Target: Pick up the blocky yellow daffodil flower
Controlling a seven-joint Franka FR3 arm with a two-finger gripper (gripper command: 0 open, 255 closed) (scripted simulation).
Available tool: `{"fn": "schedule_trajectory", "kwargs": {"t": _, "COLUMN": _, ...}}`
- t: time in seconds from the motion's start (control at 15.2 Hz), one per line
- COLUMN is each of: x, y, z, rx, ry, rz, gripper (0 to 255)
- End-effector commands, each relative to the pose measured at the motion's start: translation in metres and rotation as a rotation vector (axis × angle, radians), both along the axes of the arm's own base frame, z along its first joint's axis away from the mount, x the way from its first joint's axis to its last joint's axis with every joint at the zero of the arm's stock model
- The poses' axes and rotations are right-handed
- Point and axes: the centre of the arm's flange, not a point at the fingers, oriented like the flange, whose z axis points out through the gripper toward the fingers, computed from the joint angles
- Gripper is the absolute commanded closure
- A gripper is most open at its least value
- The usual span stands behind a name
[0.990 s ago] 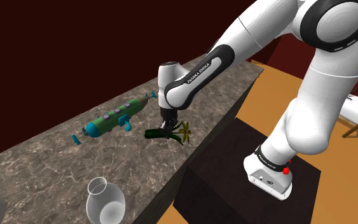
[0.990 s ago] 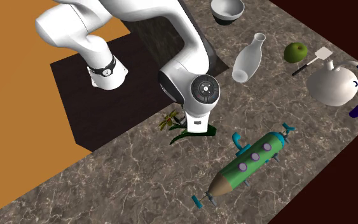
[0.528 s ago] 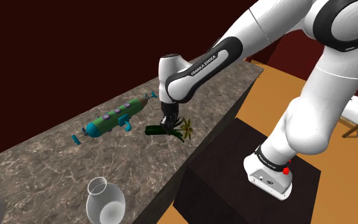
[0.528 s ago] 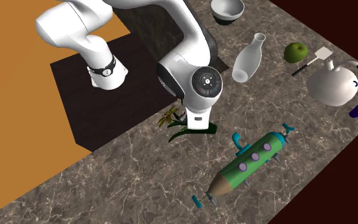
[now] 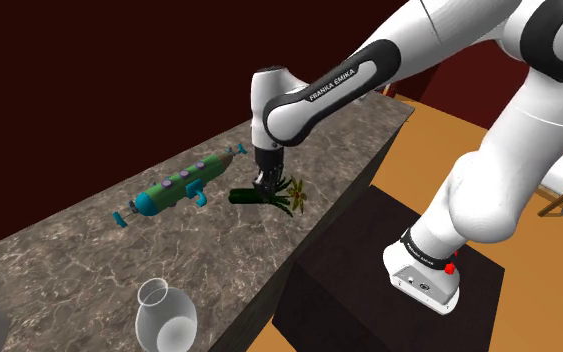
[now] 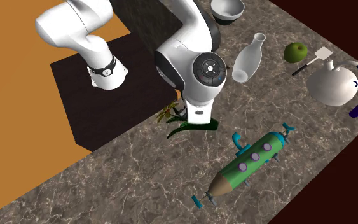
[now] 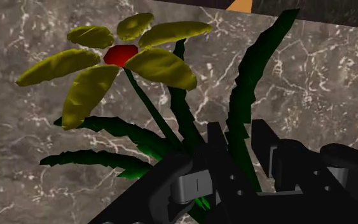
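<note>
The white arm [image 5: 429, 35] is reaching out from its stand, its forearm sloping down toward the worktop [image 5: 89, 250] and its wrist turned so that the black gripper [image 5: 266, 186] is pointing straight down. The gripper is pinching the daffodil [image 5: 292, 198] by its dark green stem and leaves, low at the worktop's edge nearest the stand. I cannot tell whether the daffodil is touching the surface. It is showing faceted yellow petals around a red centre, with jagged, blade-like leaves. The worktop is looking like brown-grey marbled stone with pale veins. "FRANKA EMIKA" is running in white letters along the forearm's dark joint.
</note>
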Motion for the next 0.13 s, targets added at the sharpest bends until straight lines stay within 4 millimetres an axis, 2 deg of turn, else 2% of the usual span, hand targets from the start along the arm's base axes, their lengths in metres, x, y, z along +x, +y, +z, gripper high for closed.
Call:
{"fn": "schedule_trajectory", "kwargs": {"t": 0.0, "x": 0.0002, "y": 0.0003, "z": 0.0062, "rx": 0.0, "ry": 0.0, "rz": 0.0, "gripper": 255}}
{"fn": "schedule_trajectory", "kwargs": {"t": 0.07, "x": 0.0002, "y": 0.0003, "z": 0.0062, "rx": 0.0, "ry": 0.0, "rz": 0.0, "gripper": 255}}
